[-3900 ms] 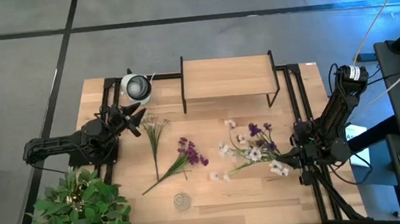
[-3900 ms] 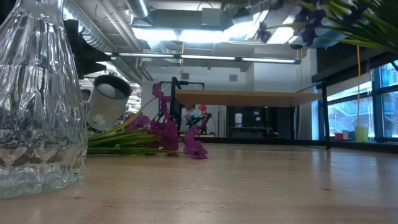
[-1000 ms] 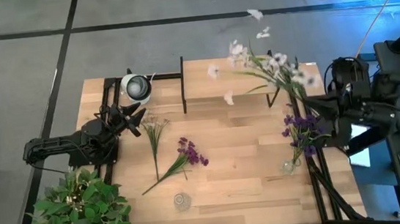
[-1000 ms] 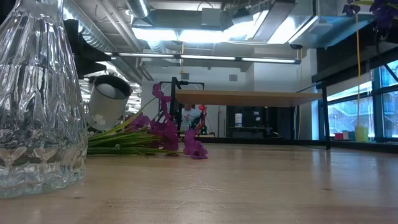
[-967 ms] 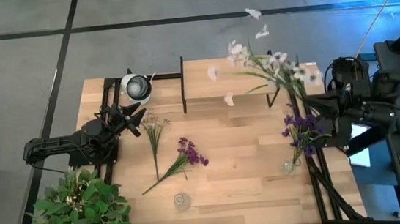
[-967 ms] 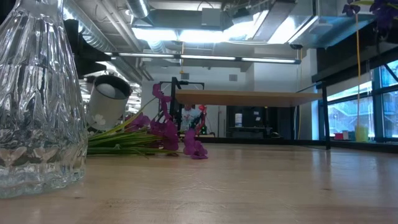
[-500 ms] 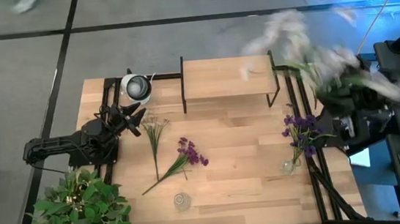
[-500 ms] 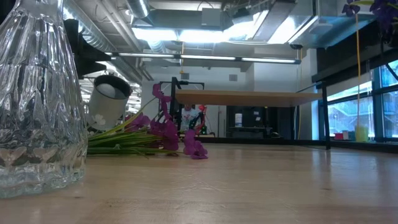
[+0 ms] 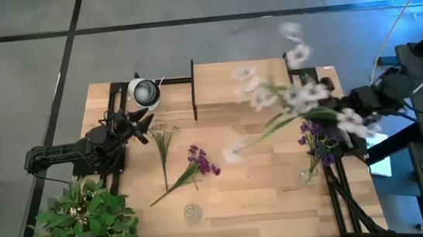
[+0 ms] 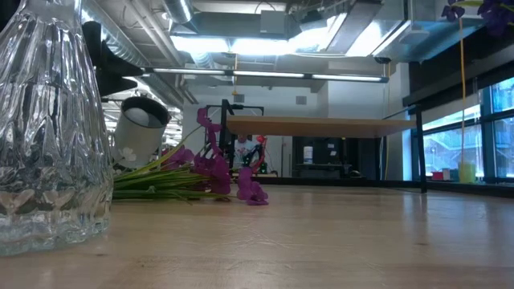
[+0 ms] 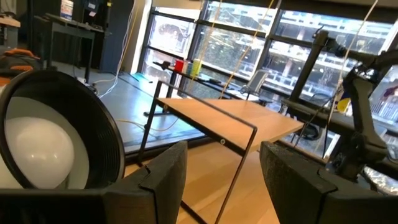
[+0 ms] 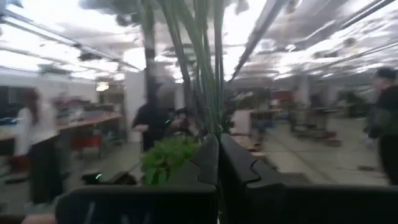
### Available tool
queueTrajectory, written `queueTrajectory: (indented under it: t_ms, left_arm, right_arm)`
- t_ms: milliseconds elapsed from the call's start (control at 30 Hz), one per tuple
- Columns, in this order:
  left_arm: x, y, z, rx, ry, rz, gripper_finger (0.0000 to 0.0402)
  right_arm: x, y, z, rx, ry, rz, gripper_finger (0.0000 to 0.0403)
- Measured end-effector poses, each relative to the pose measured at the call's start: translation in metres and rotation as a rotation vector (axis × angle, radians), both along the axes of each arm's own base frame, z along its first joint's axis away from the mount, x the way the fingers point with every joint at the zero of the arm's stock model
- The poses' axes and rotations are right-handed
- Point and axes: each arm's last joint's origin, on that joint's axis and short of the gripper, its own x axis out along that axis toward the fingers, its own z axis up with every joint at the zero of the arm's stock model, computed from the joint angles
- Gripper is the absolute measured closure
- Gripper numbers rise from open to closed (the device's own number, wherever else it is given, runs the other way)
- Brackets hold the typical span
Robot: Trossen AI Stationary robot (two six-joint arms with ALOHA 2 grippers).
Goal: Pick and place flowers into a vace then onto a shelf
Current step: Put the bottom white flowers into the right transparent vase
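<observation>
The right gripper [image 12: 217,146] is clamped shut on a bunch of white flowers [image 9: 295,99], held up in the air over the table's right side, the stems running out from between its fingers. Purple flowers [image 9: 318,135] already stand in a small vase [image 9: 304,176] near the right edge, just below the held bunch. More flowers lie flat on the table: a pale stem [image 9: 163,139] and a purple stem [image 9: 196,165] left of centre, well apart from that vase. A second glass vase [image 9: 193,212] stands empty near the front edge. The shelf [image 9: 239,82] at the back carries nothing. The left gripper [image 11: 221,171] waits with its fingers half open and empty by the lamp [image 9: 144,92]. The step in hand looks like carrying the white bunch to the vase; next the stems' ends need lining up over its narrow mouth and lowering in.
</observation>
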Motion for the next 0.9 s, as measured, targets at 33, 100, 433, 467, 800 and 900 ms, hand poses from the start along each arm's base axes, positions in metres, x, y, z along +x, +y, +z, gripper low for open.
queueTrajectory:
  t_ms: [33,100,433,467,800,900]
  left_arm:
    - [0.000,0.000,0.000,-0.005,-0.009,-0.001,0.0205]
    - [0.000,0.000,0.001,-0.036,-0.040,-0.004,0.0205]
    - [0.000,0.000,0.001,-0.130,-0.120,-0.014,0.0205]
    - [0.000,0.000,0.001,-0.130,-0.120,-0.015,0.0206]
    - [0.000,0.000,0.001,-0.136,-0.125,-0.015,0.0205]
    - [-0.001,0.001,0.001,-0.137,-0.127,0.013,0.0206]
  right_arm:
    - [0.004,-0.002,-0.001,0.004,0.001,0.031,0.0403]
    - [0.013,-0.009,-0.002,0.025,0.007,0.027,0.0403]
    - [0.029,-0.035,-0.012,0.035,0.114,0.015,0.0402]
    - [0.029,-0.037,-0.013,0.022,0.113,-0.007,0.0402]
    - [0.034,-0.041,-0.015,-0.013,0.127,-0.054,0.0402]
    - [0.035,-0.041,-0.015,-0.017,0.131,-0.050,0.0402]
